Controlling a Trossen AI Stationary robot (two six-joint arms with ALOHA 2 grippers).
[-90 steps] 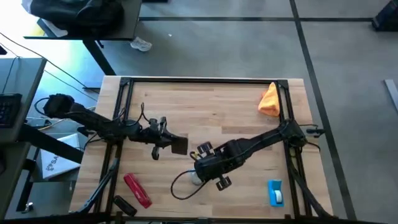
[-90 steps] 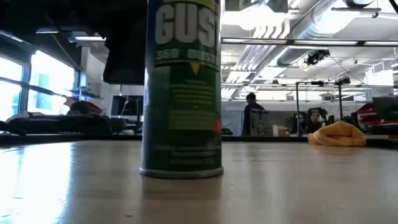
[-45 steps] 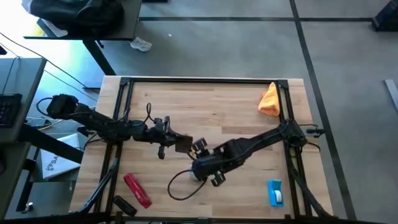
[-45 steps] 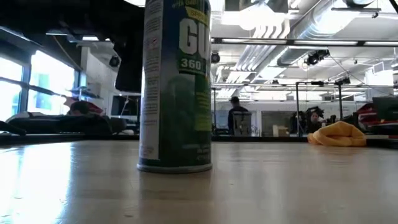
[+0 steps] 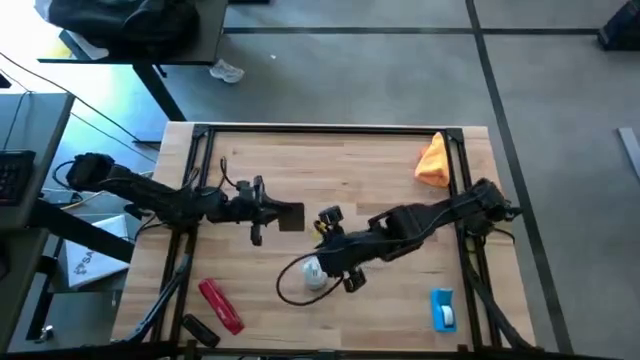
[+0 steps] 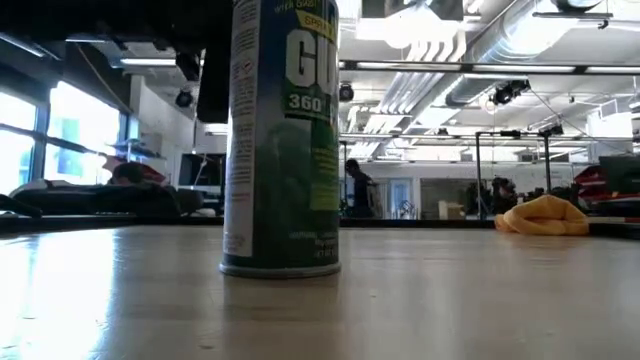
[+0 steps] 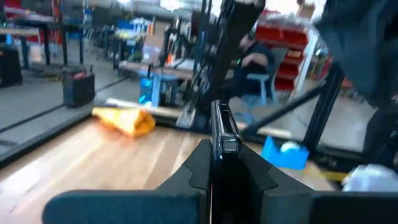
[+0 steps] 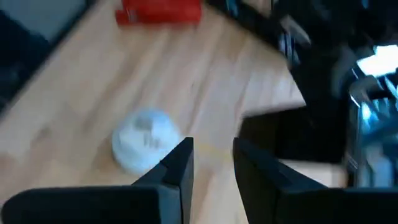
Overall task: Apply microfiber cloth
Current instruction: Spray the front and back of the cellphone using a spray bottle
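Microfiber cloth [image 5: 434, 161] far from both grippers: left gripper [image 5: 292, 216] clenched, right gripper [image 5: 314, 262] parted beside spray can [image 6: 282, 140]

Two dark jointed arms, looping black cables

- green spray can [image 6: 282, 140] standing upright on the wooden table [image 5: 350, 165]
- red oblong object [image 5: 220, 305] near the table's front left
- blue-and-white item [image 5: 443, 309] front right

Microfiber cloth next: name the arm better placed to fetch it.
Right, probably. The microfiber cloth lies at the table's far right corner, beside the right arm's base. The right hand is open; the left hand looks shut, farther across.
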